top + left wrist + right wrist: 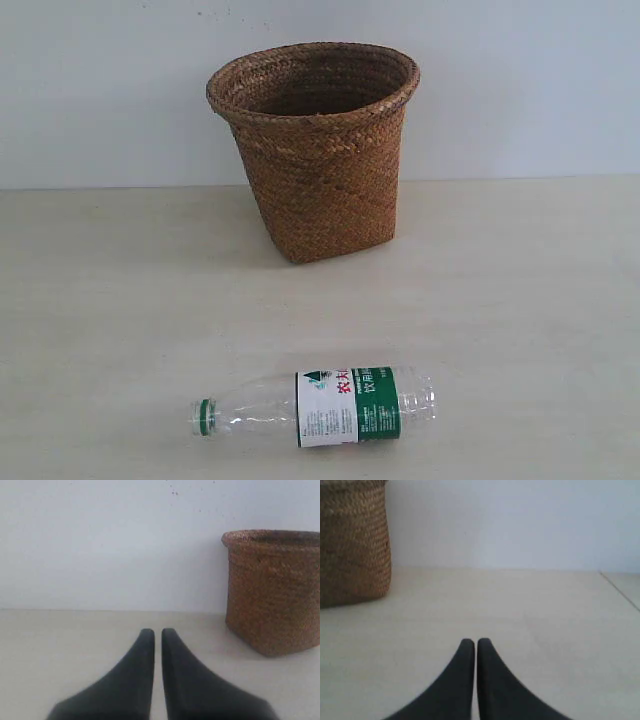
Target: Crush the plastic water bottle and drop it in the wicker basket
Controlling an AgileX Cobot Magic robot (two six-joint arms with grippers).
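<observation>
The plastic water bottle [320, 405] lies on its side near the table's front edge, uncrushed, its green cap [205, 417] pointing left and its white-and-green label facing up. Behind it stands the brown wicker basket [318, 150], upright. Neither arm appears in the exterior view. In the left wrist view my left gripper [157, 631] is shut with nothing between its black fingers, the wicker basket [274, 590] ahead and off to one side. My right gripper [476, 641] is shut and empty too, with the wicker basket [352, 542] at the frame's edge. Neither wrist view shows the bottle.
The pale tabletop [120, 300] runs back to a plain white wall [100, 90]. A thin seam or table edge [620, 590] crosses the corner of the right wrist view.
</observation>
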